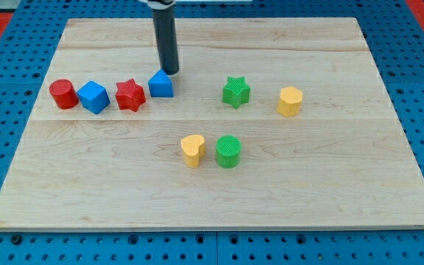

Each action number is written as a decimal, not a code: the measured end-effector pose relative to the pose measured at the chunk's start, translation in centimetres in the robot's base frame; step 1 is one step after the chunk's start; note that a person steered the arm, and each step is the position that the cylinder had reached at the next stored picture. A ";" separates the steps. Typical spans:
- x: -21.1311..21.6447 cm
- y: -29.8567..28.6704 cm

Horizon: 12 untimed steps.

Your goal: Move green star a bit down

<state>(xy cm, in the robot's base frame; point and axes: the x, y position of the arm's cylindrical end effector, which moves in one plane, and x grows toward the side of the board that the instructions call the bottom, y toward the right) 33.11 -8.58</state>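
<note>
The green star [235, 91] lies right of the board's centre, in the upper half. My tip [171, 71] stands at the view's upper left of it, well apart, just above and touching or nearly touching the small blue block [161, 85]. The dark rod rises from the tip to the view's top edge.
A red cylinder [62, 94], a blue cube [93, 96] and a red star [130, 95] line up left of the small blue block. A yellow block [289, 101] lies right of the green star. A yellow heart [193, 150] and a green cylinder [228, 151] sit below it. The wooden board [344, 184] rests on a blue pegboard.
</note>
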 end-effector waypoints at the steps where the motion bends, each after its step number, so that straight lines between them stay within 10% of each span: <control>1: 1.1 -0.7; 12: 3.3 11.0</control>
<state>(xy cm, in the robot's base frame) 36.42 2.39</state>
